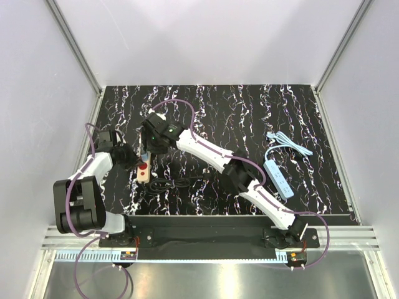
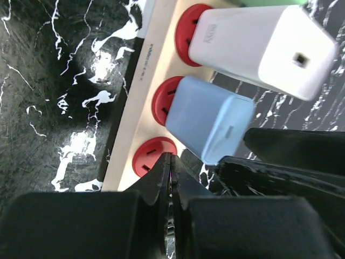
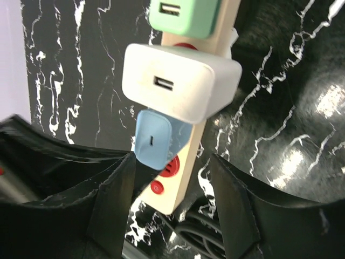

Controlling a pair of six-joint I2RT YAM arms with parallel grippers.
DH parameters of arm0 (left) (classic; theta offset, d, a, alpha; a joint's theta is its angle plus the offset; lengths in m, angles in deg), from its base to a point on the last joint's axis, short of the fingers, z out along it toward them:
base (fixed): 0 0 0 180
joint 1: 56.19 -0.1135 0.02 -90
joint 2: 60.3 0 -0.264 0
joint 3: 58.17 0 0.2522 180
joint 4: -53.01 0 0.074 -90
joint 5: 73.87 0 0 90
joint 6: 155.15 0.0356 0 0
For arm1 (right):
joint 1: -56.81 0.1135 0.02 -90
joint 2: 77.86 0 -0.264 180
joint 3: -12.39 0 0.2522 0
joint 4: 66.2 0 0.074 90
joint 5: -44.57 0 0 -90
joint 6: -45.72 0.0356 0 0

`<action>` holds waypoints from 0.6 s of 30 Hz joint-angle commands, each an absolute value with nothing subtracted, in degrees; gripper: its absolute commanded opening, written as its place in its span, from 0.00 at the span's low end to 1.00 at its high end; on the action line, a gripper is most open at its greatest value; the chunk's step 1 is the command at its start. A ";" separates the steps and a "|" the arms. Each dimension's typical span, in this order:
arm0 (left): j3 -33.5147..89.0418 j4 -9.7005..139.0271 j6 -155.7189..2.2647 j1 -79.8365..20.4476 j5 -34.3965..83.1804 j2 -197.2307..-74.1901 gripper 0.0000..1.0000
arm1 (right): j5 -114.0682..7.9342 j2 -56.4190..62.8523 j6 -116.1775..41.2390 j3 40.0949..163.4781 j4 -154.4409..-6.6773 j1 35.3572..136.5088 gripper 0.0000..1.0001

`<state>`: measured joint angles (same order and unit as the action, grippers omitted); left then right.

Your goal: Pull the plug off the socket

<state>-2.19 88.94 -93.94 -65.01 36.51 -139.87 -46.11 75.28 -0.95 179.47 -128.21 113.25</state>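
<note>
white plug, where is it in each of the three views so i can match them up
Top external: not made out; the right arm covers that end of the beige strip.
Left wrist: white plug at upper right, beside a light blue plug.
Right wrist: white plug at centre, mint green plug above, light blue plug below.
Shared landmark: the beige strip with red sockets.

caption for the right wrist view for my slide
Open right gripper facing the beige power strip, which carries a light blue plug, a white plug and a green plug.
</note>
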 commanded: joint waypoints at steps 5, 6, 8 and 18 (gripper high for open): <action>-2.39 86.19 -93.88 -65.33 36.35 -145.11 0.00 | -43.40 76.38 -0.43 182.68 -124.53 114.73 0.66; -2.48 86.19 -94.32 -65.33 35.91 -145.38 0.00 | -43.23 76.47 -0.25 182.69 -124.61 114.81 0.66; -2.83 86.19 -94.68 -65.51 35.03 -145.47 0.00 | -42.35 76.65 -0.25 182.69 -124.44 114.90 0.66; -2.31 89.26 -94.86 -66.30 33.18 -140.46 0.00 | -42.00 79.55 -0.25 184.79 -122.86 115.17 0.55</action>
<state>-2.23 87.41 -96.09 -65.69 37.89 -141.99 -43.43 78.47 -0.38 181.83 -124.58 114.30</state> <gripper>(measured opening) 0.012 0.565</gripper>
